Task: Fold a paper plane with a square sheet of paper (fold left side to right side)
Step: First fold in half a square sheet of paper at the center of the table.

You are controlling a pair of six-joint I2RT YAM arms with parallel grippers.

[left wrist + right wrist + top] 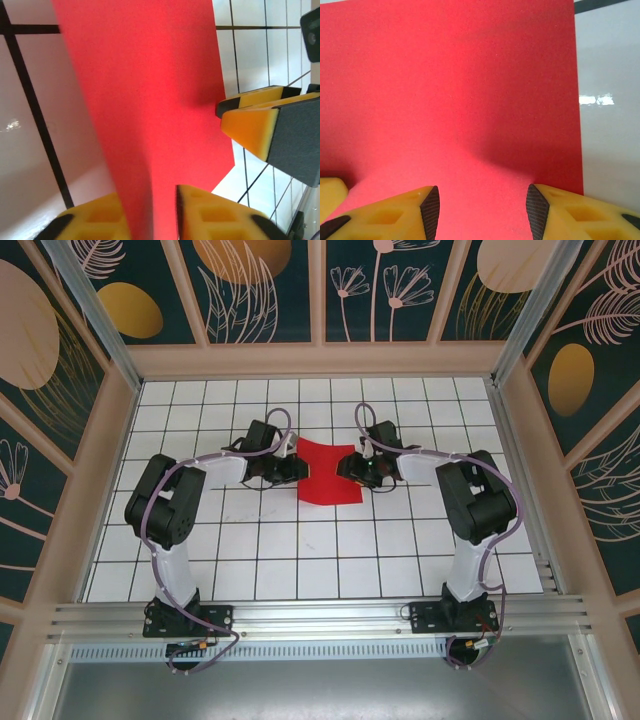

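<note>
The square sheet of paper (328, 480) is bright red and lies mid-table between both grippers. My left gripper (290, 470) is at its left edge. In the left wrist view that side of the sheet (150, 100) rises in a curl and runs down between the yellow fingers (215, 215). The left gripper (152, 215) is slightly open, with a small gap beside the sheet. My right gripper (350, 468) is at the right edge. In its wrist view the right gripper (482, 210) stands open just above the flat red sheet (450, 90), with nothing between its pads (432, 207).
The white gridded table (300, 550) spreads around the sheet and is walled by a wooden frame with patterned panels (100, 470). A metal rail (320, 618) carrying both arm bases runs along the near edge. The right gripper's fingers (260, 130) show past the sheet's edge.
</note>
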